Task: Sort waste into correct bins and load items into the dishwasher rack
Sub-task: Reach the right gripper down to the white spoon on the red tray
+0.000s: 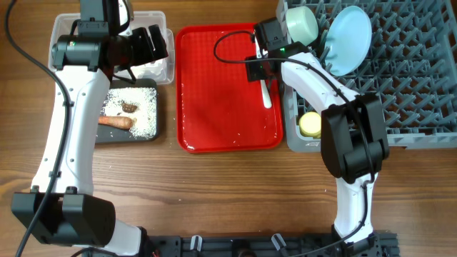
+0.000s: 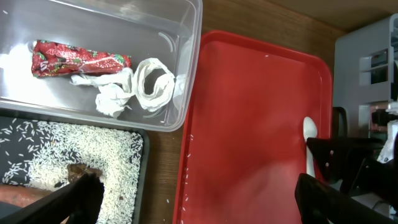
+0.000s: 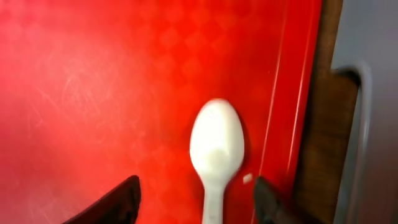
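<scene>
Nearest, the black tray (image 1: 150, 135) is seen at the bench's (image 1: 214, 193) left, covered in white rice grains (image 2: 74, 155). An orange carrot stick (image 1: 116, 121) and a small brown lump (image 1: 129, 107) are laid on the rice. At the right, a yellow cup (image 1: 310, 124) is lodged in the near left corner of the grey rack (image 1: 421, 107).

Between them the red tray (image 1: 221, 107) is set, with the white spoon (image 3: 216, 143) lying flat by its right edge. The right gripper (image 3: 199, 199) is lowered over the spoon. Its jaws are parted, one finger either side of the handle, and nothing is gripped.

Further back, the left gripper (image 2: 198, 186) is held over the clear tub (image 2: 186, 37), jaws wide and empty. A red wrapper (image 2: 78, 61) and crumpled white tissue (image 2: 143, 87) are kept in the tub. White print is seen on the wrapper but cannot be read.

Farthest, a pale green bowl (image 1: 301, 25) and a pale blue plate (image 1: 350, 39) are propped in the rack.
</scene>
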